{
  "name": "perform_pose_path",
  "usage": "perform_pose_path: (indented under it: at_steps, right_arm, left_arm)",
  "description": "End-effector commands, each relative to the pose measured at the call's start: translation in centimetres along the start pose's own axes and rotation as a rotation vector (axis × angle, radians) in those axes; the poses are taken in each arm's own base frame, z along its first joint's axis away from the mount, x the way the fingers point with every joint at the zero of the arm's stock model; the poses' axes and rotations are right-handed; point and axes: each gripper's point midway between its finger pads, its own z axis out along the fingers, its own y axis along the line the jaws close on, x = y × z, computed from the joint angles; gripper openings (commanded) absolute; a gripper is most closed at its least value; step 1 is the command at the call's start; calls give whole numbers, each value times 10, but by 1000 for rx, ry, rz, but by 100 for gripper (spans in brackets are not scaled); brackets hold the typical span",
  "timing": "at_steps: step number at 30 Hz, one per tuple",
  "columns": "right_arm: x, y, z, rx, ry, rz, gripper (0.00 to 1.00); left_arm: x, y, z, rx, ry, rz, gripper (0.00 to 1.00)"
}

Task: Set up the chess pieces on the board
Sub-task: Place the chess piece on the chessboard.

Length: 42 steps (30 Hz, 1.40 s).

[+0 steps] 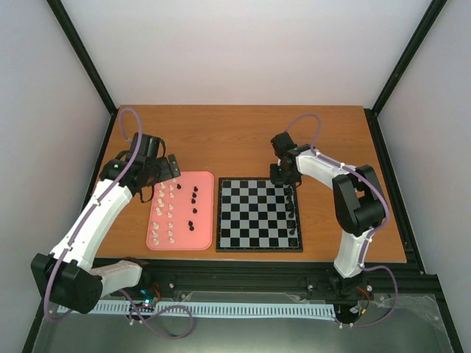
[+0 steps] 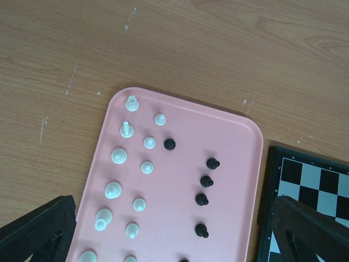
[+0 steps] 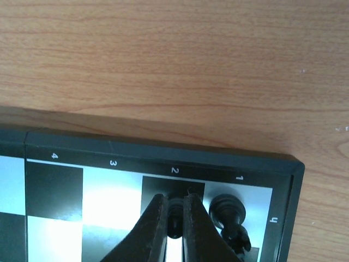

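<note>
Black right fingers [image 3: 150, 229] pinch one chess piece [image 3: 174, 214]; another piece [image 3: 226, 210] stands beside.

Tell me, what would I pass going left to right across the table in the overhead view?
white chess pieces on the pink tray → black chess pieces on the same tray → the board → black pieces lined along the board's right edge → the right arm

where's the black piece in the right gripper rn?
Right wrist view: black piece pinched in the right gripper at the far right corner of the board, over the column marked 2, beside another black piece on column 1.
</note>
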Motion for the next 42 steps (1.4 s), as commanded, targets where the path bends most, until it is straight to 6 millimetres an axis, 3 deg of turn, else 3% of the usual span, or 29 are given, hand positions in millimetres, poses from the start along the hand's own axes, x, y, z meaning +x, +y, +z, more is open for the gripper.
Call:
perform_pose_path:
  at_steps: [1,10,14,18,32,37,42]
  right_arm:
    - [-3,-5,9,8,-3,3,6]
    - [0,-4,7,-2,7,3,7]
    - [1,-4,3,-3,3,-4,13]
    - [-1,-4,-5,-10,-15,-5,23]
    - [-19,10,-36,-69,-75,-20,30]
    - [-32,27,-51,-111,-96,-67,31]
    - [-45,72,-64,-160,-96,-154,31]
  left_arm:
    - [-11,-4,-4,13,-30,-18,100]
    - [-12,-5,-4,13,-31,-19,100]
    - [-13,-5,-5,15,-33,-21,100]
    - [-12,-5,-5,17,-35,-21,100]
    - [-13,-5,-8,23,-46,-23,100]
    - [-14,-6,-7,29,-46,-28,100]
    - [-16,-6,-9,27,-53,-31,100]
